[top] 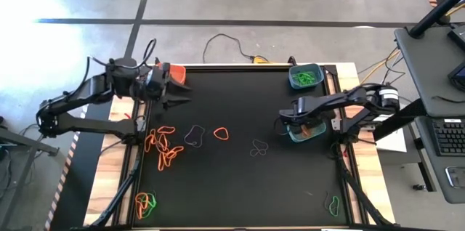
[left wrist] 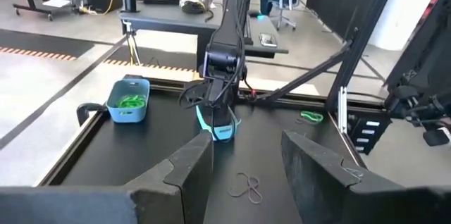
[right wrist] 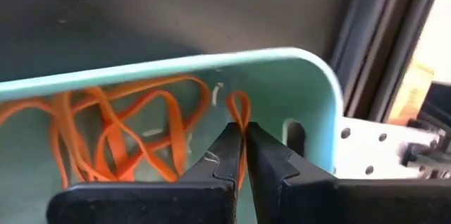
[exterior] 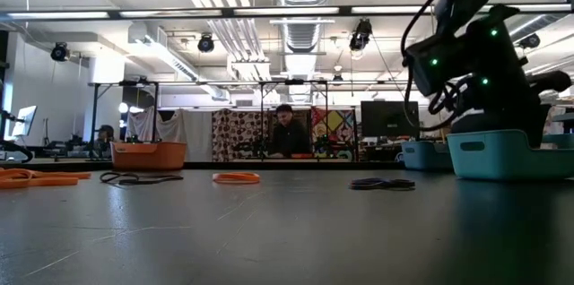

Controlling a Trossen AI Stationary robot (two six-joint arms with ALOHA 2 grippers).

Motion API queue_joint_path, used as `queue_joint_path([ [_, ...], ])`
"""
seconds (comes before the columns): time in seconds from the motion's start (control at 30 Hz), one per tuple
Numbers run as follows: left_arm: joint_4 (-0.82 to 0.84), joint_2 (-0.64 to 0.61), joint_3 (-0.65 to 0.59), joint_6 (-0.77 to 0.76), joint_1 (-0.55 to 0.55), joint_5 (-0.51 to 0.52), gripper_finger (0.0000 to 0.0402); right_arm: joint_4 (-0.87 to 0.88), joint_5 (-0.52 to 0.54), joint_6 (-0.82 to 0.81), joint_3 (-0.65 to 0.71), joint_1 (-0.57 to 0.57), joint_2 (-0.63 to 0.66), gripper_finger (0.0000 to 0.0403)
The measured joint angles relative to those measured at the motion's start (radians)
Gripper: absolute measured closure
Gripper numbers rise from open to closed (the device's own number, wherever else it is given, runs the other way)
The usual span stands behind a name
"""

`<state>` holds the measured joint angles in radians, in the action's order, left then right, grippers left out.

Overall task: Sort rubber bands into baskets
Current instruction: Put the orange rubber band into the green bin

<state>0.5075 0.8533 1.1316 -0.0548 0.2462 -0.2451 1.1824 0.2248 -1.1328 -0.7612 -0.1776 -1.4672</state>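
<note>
An orange band (right wrist: 239,108) is pinched in the right gripper (right wrist: 243,146), closed on it over the teal basket (right wrist: 320,90) at the table's (top: 240,180) right edge, where more orange bands (right wrist: 120,132) lie. The arm hides most of that basket from above. The left gripper (top: 176,90) hovers open and empty, near the orange basket (top: 178,69).

Quick tally from my side:
- baskets: three. orange basket (top: 177,72), blue basket (top: 304,76), teal basket (top: 305,131)
- arms: two, mine, two fingers each
- dark bands loose on bench: two, dark band (top: 193,136) and another dark band (top: 259,147)
- lone orange band (top: 221,134): one
- orange pile (top: 163,147): tangled, can't count
- green band (top: 333,205) near bench corner: one
</note>
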Motion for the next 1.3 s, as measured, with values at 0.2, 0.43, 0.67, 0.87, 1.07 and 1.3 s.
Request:
queue_joint_path([
  [0.2, 0.068, -0.021, 0.056, 0.002, 0.000, 0.000, 0.0248, -0.015, -0.013, 0.027, -0.006, 0.000, 0.002, 0.0337],
  [0.43, 0.095, -0.093, 0.042, -0.002, 0.000, -0.048, 0.0248, 0.120, 0.010, 0.018, -0.084, 0.015, 0.021, 0.0246],
  [0.67, 0.096, -0.161, -0.053, -0.106, -0.007, -0.196, 0.0248, 0.033, 0.148, -0.079, -0.236, 0.124, 0.022, 0.0221],
  [0.87, 0.106, -0.211, -0.219, -0.185, -0.078, -0.297, 0.0248, -0.580, 0.220, 0.456, -0.295, 0.269, -0.004, 0.0226],
  [1.07, 0.052, -0.255, -0.361, -0.336, -0.223, -0.288, 0.0248, -1.057, 0.184, 0.737, -0.308, 0.311, -0.173, 0.0227],
  [1.3, -0.204, -0.308, -0.492, -0.443, -0.334, -0.234, 0.0248, -1.062, 0.162, 0.732, -0.468, 0.290, -0.415, 0.0227],
])
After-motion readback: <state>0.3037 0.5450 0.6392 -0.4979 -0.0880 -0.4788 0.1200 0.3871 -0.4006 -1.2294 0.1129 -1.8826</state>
